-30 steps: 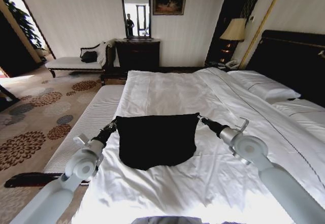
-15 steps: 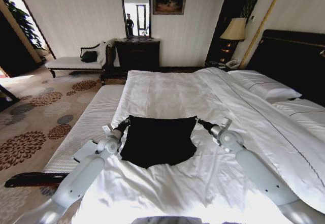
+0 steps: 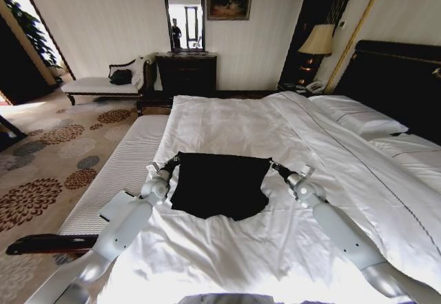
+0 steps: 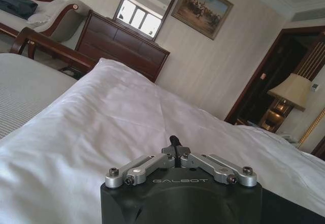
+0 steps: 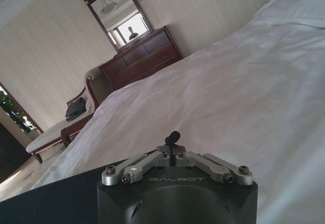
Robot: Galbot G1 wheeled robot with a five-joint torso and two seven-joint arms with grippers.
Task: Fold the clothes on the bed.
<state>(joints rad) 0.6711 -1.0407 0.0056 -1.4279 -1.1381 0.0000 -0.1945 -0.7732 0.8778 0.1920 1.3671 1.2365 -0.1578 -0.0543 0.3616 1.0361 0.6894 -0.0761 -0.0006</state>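
Note:
The clothes (image 3: 220,185), a black T-shirt, are stretched between my two grippers over the middle of the bed (image 3: 227,121). The lower edge sags onto the white duvet. My left gripper (image 3: 173,159) is shut on the shirt's far left corner. My right gripper (image 3: 273,165) is shut on the far right corner. The left wrist view shows the left gripper (image 4: 175,141) pinched together, with black fabric (image 4: 292,211) beside its body. Pinched the same way in the right wrist view is the right gripper (image 5: 174,136), with the dark shirt (image 5: 51,198) beside it.
White pillows (image 3: 358,119) lie against the dark headboard (image 3: 400,76) at the right. A striped padded bench runs along the bed's left side, and patterned carpet (image 3: 48,173) lies beyond it. A bench (image 3: 96,83), a dresser (image 3: 187,73) and a lamp (image 3: 318,41) stand by the far wall.
Both arms have reached farther out over the bed, carrying the shirt's held edge away from me. The shirt now hangs lower and closer to the duvet.

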